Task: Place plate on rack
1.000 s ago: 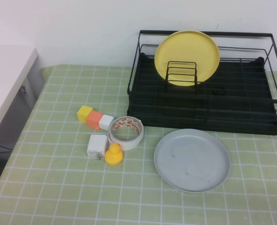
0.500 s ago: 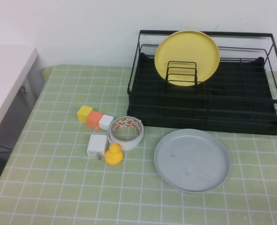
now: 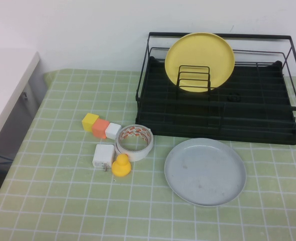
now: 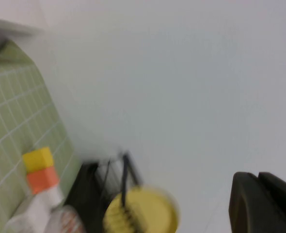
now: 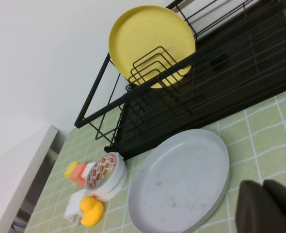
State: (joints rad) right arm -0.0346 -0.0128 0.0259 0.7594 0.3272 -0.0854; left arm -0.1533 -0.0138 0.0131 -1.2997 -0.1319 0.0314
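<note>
The grey-blue plate (image 3: 205, 171) lies flat on the green checked table, just in front of the black wire rack (image 3: 268, 118). It also shows in the right wrist view (image 5: 179, 182), with the rack (image 5: 240, 73) behind it. My right gripper (image 5: 262, 183) is shut and empty, raised well above the table, back from the plate. My left gripper (image 4: 258, 175) is shut and empty, raised and facing the white wall, far from the plate. Neither gripper shows in the high view.
A yellow plate (image 3: 199, 60) stands upright in the rack's dividers. Left of the grey plate lie a tape roll (image 3: 134, 141), a yellow duck (image 3: 121, 165), a white charger (image 3: 103, 155) and yellow, orange and white cubes (image 3: 101, 126). A white counter (image 3: 7, 85) borders the table's left side.
</note>
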